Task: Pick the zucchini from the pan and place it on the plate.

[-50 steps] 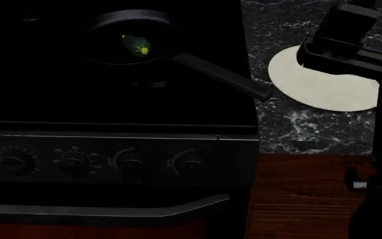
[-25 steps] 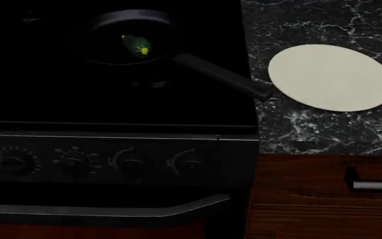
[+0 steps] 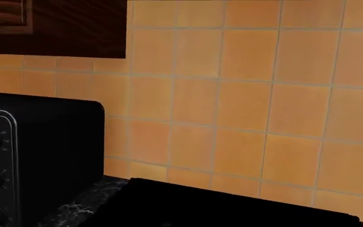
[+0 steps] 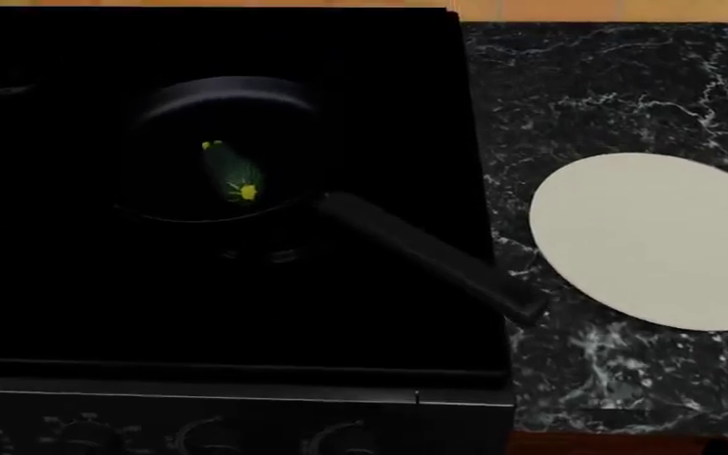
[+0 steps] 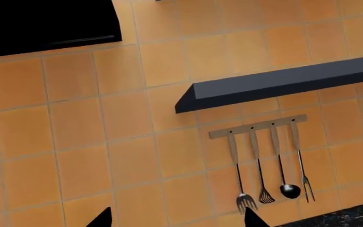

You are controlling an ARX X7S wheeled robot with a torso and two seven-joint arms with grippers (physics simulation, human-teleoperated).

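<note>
Lying inside the pan (image 4: 219, 152), the zucchini (image 4: 231, 173) sits a little toward the side the handle leaves from, its yellow-green ends showing against the black base. The pan rests on the dark stove (image 4: 111, 313), with its long handle reaching out toward the plate (image 4: 648, 237). The plate lies flat on the marbled black counter (image 4: 591, 76), beside the stove and just beyond the handle's tip.

Neither arm appears over the stove in the head view. In the right wrist view, 2 dark fingertips (image 5: 100, 219) of the right gripper (image 5: 178, 218) stand apart, holding nothing, facing a tiled wall (image 5: 74, 142) with 4 hanging utensils (image 5: 270, 165). The left gripper is out of sight, so its fingers cannot be judged.
</note>
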